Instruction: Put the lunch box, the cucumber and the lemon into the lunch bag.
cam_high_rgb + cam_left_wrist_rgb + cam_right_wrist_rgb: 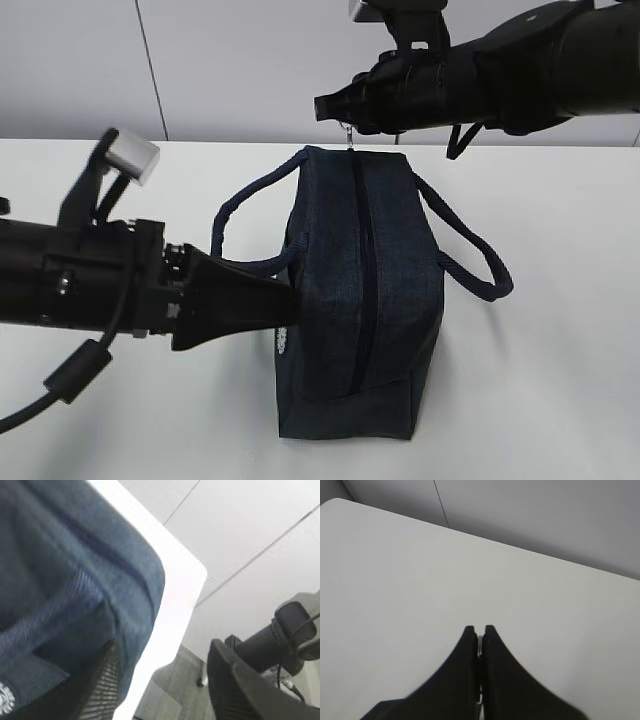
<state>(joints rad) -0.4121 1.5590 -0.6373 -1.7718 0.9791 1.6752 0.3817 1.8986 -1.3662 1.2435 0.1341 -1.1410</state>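
Standing in the middle of the exterior frame, the lunch bag [360, 300] is resting on the white worktop [560, 400] with its top zipper [358, 280] closed along the full length; the lunch box, the cucumber and the lemon are not showing in any view, so I judge they are already inside. The right gripper [330, 105], at the upper centre, is holding its fingers [470, 680] pressed together on the small silver pull [349, 130] at the far end of the bag. The left gripper [285, 305], at the left of the frame, is touching the side of the bag near the white logo [282, 340]; in the left wrist view its fingers [235, 690] are standing apart, with bag fabric by one of them and nothing clamped. To finish well, the right fingers are needing to let go of the pull without lifting the bag, and the left arm is needing to back off straight to the left. The worktop is giving open room on both sides; only the loop handles [470, 250] are possibly catching a finger.
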